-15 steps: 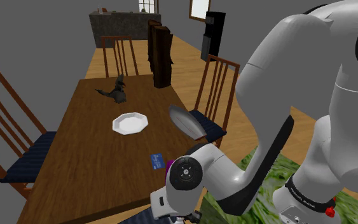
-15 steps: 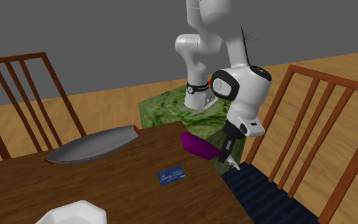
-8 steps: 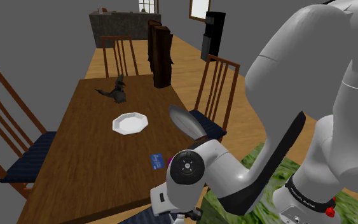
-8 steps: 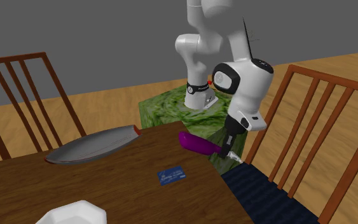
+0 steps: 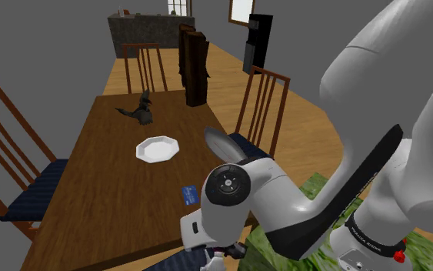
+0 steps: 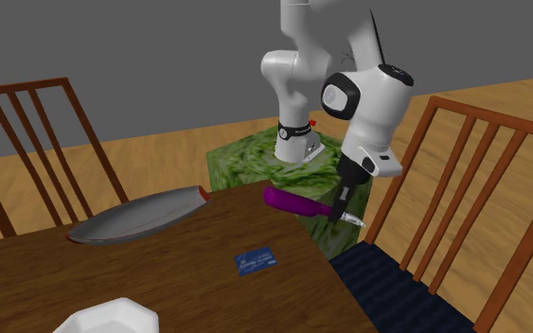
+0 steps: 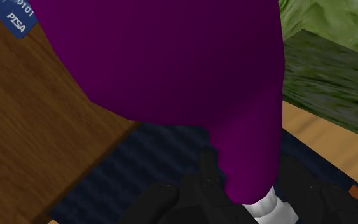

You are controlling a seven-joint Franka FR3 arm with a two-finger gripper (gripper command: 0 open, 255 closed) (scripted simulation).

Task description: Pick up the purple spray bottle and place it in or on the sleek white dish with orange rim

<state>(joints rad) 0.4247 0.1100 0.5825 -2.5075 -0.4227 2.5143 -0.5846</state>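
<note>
The purple spray bottle [image 6: 295, 201] hangs nearly level above the table corner, its white nozzle [image 6: 350, 219] pointing at the chair. My gripper [image 6: 339, 204] is shut on the bottle's neck. In the wrist view the purple body [image 7: 171, 57] looms over the black fingers [image 7: 206, 173], which clasp the neck above the white cap [image 7: 266, 207]. The shoulder view has the nozzle [image 5: 215, 261] poking out below the wrist. The shallow grey dish with a reddish rim [image 6: 141, 217] lies on the brown table, to the bottle's left in the second exterior view, and at the table's right edge [image 5: 224, 145].
A blue card [image 6: 255, 260] [image 5: 190, 194] lies near the table edge below the bottle. A white octagonal plate [image 5: 158, 148] sits mid-table, a dark figurine [image 5: 141, 109] and a tall dark block [image 5: 194, 65] farther back. Wooden chairs [image 6: 463, 208] ring the table; the green stand [image 6: 255, 163] is behind.
The gripper has risen with the bottle, lifting it clear of the table. The bottle has swung from a downward slant to nearly level. The wrist now stands higher.
</note>
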